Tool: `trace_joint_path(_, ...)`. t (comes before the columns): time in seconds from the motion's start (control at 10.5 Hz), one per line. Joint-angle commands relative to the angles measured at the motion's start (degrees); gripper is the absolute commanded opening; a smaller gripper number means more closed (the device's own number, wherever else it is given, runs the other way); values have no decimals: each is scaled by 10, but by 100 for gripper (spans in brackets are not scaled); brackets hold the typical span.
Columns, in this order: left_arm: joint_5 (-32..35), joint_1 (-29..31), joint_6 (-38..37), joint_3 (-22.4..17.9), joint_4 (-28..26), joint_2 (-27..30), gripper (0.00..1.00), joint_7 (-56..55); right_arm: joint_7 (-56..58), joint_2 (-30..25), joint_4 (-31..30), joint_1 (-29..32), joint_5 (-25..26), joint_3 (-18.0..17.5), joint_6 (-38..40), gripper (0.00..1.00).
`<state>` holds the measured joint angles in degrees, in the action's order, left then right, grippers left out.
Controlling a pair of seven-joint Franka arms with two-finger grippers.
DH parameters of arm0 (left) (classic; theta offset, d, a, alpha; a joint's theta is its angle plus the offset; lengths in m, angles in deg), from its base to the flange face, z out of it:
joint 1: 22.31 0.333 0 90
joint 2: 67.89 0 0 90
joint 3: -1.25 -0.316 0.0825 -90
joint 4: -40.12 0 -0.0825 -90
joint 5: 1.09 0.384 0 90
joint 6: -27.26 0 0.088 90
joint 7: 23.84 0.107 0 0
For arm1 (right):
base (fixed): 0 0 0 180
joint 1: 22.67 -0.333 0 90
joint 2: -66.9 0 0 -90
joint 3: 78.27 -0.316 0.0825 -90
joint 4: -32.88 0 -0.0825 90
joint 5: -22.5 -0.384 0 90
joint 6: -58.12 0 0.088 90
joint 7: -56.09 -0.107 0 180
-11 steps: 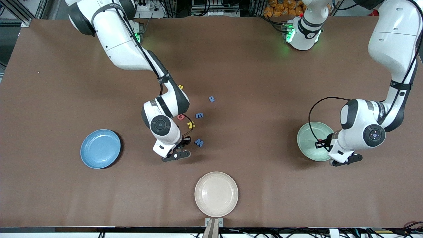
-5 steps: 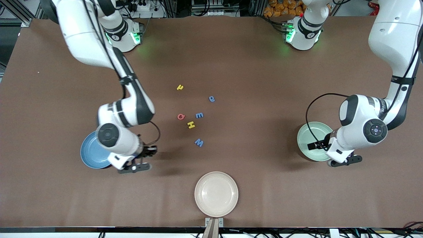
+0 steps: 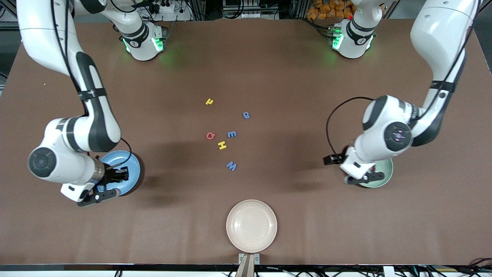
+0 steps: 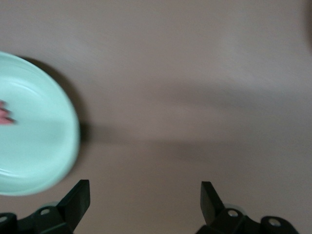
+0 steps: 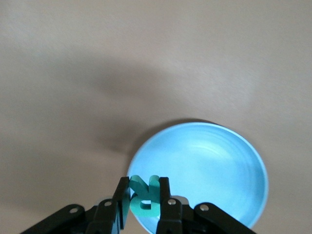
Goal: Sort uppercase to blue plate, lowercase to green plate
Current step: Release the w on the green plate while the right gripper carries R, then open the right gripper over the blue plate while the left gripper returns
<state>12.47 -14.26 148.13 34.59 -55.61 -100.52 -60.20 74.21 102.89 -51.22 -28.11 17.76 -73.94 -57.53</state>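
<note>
Right hand (image 5: 144, 201): I see it clamping the teal foam letter R (image 5: 144, 196) upright over the round blue plastic plate's (image 5: 214, 161) rim.
Left hand (image 4: 145, 197): fingers spread wide, empty, beside the pale mint-green plate (image 4: 34, 146).

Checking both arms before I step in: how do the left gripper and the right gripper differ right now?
The left gripper is open and holds nothing; the right gripper is shut on the teal R. The left is at the green plate edge, where a red letter lies; the right hangs over the blue plate.
</note>
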Motion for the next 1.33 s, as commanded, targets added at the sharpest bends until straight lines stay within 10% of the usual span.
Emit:
trace_joint_path(0.0,6,-75,-9,-3,-2,3,100,-81,42,-19,-25,25,-5,-10,11,2)
trace_joint_path(0.1,6,-104,-9,-3,-4,2,100,-124,43,-18,-25,25,-7,-10,14,30)
trace_joint_path(0.19,6,-129,-9,-2,-9,2,100,-168,43,-17,-25,25,-8,-10,14,82)
trace_joint_path(0.29,6,-152,-9,-2,-20,2,100,-217,46,-18,-25,25,-9,-11,15,100)
trace_joint_path(1.24,80,-304,124,-10,-64,-70,86,-454,-1,-20,-46,-41,-48,-16,1,100)
